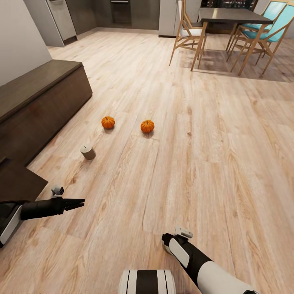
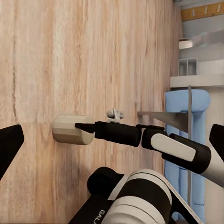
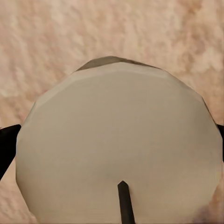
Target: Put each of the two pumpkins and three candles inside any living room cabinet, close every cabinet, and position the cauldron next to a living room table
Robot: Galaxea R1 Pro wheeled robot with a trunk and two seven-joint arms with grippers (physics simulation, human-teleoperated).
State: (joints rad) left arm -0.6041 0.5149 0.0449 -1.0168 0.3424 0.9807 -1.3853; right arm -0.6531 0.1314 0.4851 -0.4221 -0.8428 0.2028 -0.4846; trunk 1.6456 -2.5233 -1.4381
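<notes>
The right gripper [image 3: 112, 140] straddles a candle [image 3: 119, 144], fingers either side, and should close squarely before lifting toward the cabinet [image 1: 41, 98].

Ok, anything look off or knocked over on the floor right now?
Nothing damaged or spilled. Both pumpkins sit upright on the floor, and one candle stands upright near the cabinet. The right gripper has a candle between its fingers.

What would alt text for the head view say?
Two pumpkins and a candle sit on the wood floor beside the dark cabinet. The left gripper hovers near the cabinet; the right arm reaches down.
</notes>
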